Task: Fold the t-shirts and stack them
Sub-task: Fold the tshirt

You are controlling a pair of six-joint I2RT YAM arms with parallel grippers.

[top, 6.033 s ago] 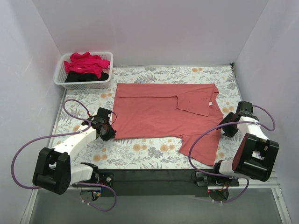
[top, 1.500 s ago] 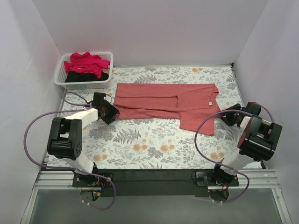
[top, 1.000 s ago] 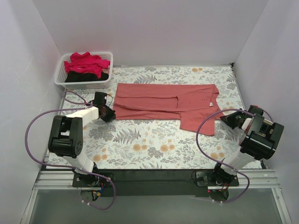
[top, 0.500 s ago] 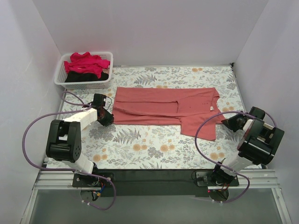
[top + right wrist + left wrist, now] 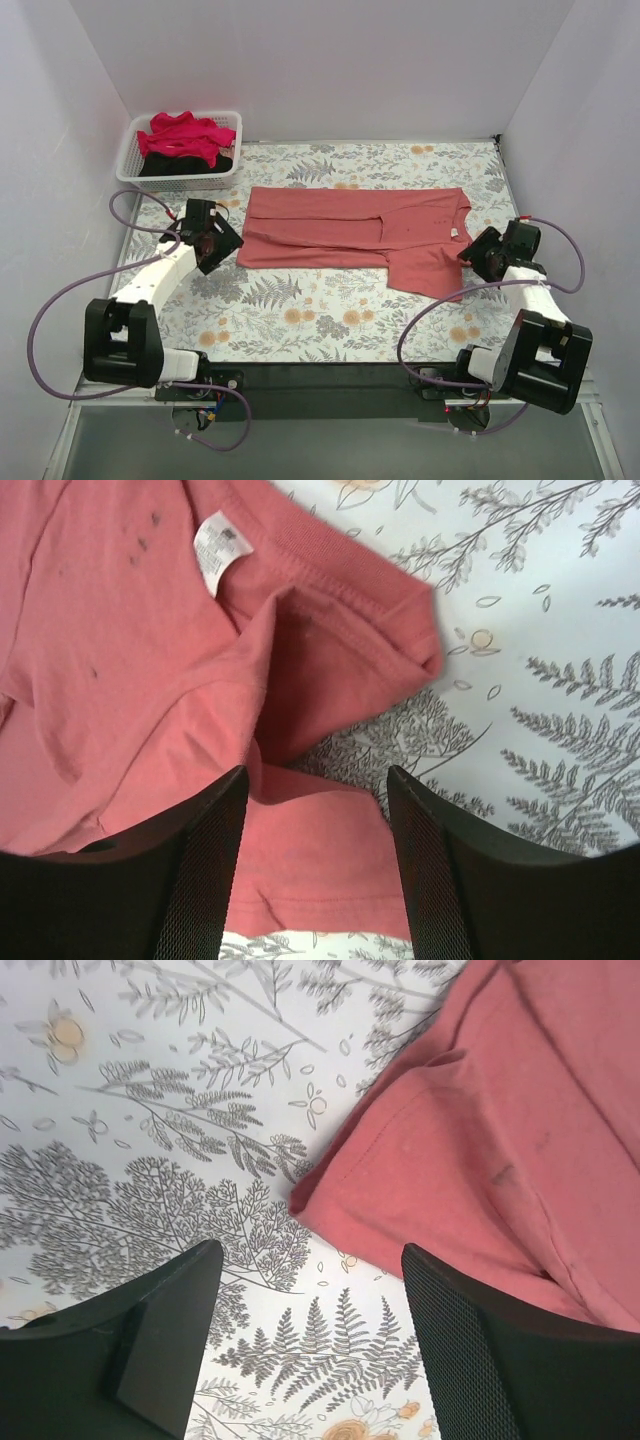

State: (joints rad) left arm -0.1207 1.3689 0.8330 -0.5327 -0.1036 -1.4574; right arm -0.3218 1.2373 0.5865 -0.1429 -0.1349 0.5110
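The coral-red t-shirt [image 5: 340, 228] lies across the middle of the table as a long folded band, one sleeve [image 5: 430, 272] sticking out toward the front right. My left gripper [image 5: 230, 242] stands open just off its left end. In the left wrist view only the tablecloth shows between the fingers [image 5: 160, 1330], and the shirt's corner [image 5: 330, 1195] lies just ahead. My right gripper [image 5: 467, 252] is open over the collar end, its fingers [image 5: 440, 880] either side of loose sleeve cloth [image 5: 320, 850], near the white neck label [image 5: 218, 542]. The crimson-pink t-shirt [image 5: 183, 135] and the black t-shirt [image 5: 190, 165] are in the basket.
A white slatted basket [image 5: 180, 182] stands at the back left corner. White walls close in the left, back and right sides. The floral tablecloth [image 5: 320, 315] is bare in front of the shirt. Purple cables loop beside both arms.
The left gripper went from shut to open, the right one opened wider, and they let go of the shirt's two ends. The shirt settled flat, and both arms rose a little at its ends.
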